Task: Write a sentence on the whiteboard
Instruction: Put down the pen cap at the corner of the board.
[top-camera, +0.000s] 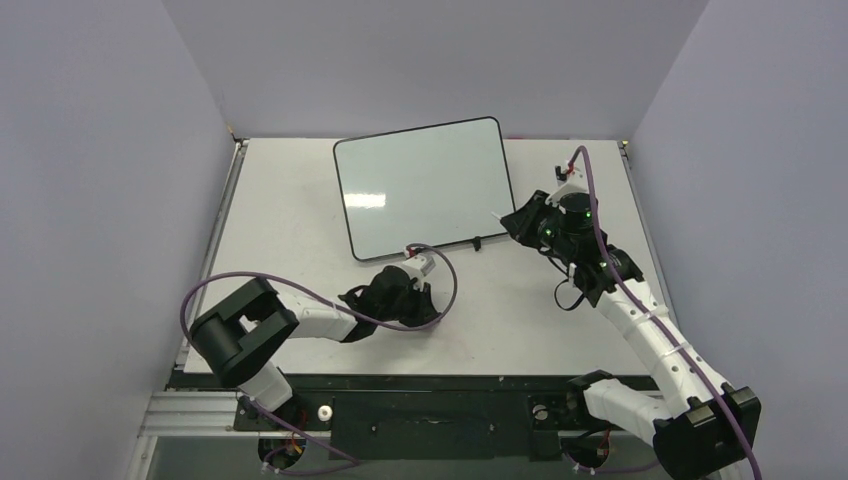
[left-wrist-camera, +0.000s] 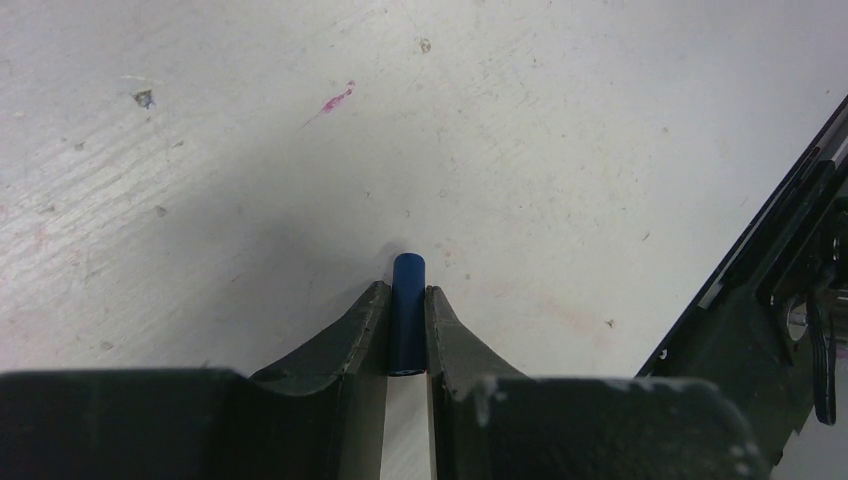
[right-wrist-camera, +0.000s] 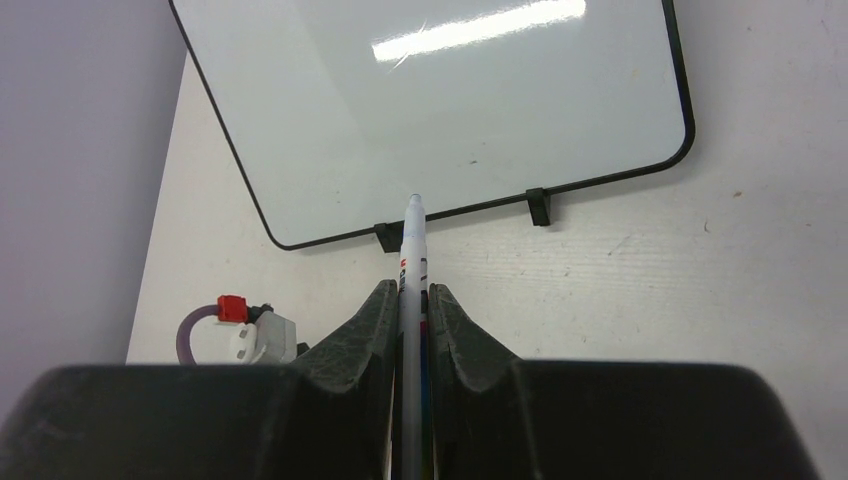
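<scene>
Two pinches: right gripper (right-wrist-camera: 408, 292) grips marker (right-wrist-camera: 413, 225), left gripper (left-wrist-camera: 408, 288) blue cap (left-wrist-camera: 408, 325). Whiteboard (right-wrist-camera: 440, 110), upper frame, blank; writing pressure may swivel marker.

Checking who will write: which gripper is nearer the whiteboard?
Right. The right gripper sits by the whiteboard, at its right edge; the left gripper lies short of its near edge.
</scene>
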